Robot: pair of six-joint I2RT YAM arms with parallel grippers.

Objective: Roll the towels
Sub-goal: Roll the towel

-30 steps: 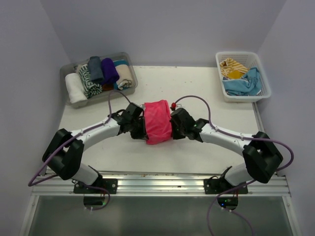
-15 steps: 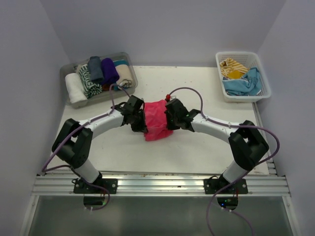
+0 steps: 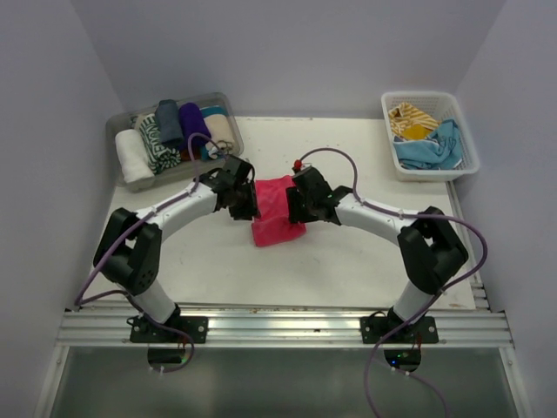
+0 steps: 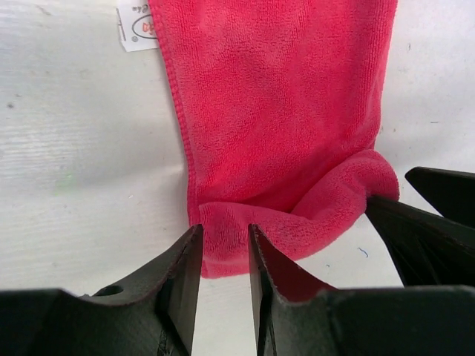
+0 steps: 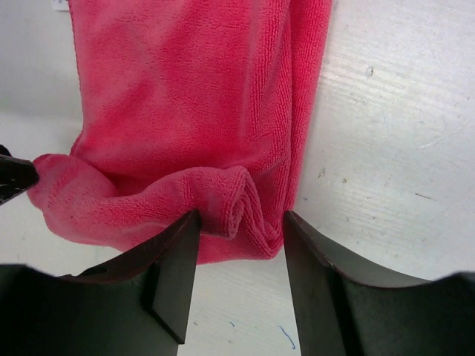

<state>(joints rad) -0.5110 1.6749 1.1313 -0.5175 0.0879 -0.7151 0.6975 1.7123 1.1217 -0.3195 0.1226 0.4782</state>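
Observation:
A hot pink towel (image 3: pixel 277 213) lies on the table between both grippers, its near end turned over into a short loose roll. My left gripper (image 3: pixel 247 198) stands at that roll's left end. In the left wrist view its jaws (image 4: pixel 223 239) are parted, the towel (image 4: pixel 274 111) fold just at their tips, bare table between them. My right gripper (image 3: pixel 292 200) is at the right end. Its jaws (image 5: pixel 241 222) stand wide around the curled edge of the towel (image 5: pixel 185 96) without pinching it. More towels, mustard-striped (image 3: pixel 411 117) and light blue (image 3: pixel 431 150), lie in the basket.
A clear tray (image 3: pixel 139 111) at the back left holds several rolled towels. A white lattice basket (image 3: pixel 385 122) sits at the back right. A white label (image 4: pixel 137 22) sticks out of the pink towel's corner. Cables loop over both arms.
Both grippers carried the towel's near end away toward the back, shortening it into a fold. Both jaws then opened and let go of the cloth.

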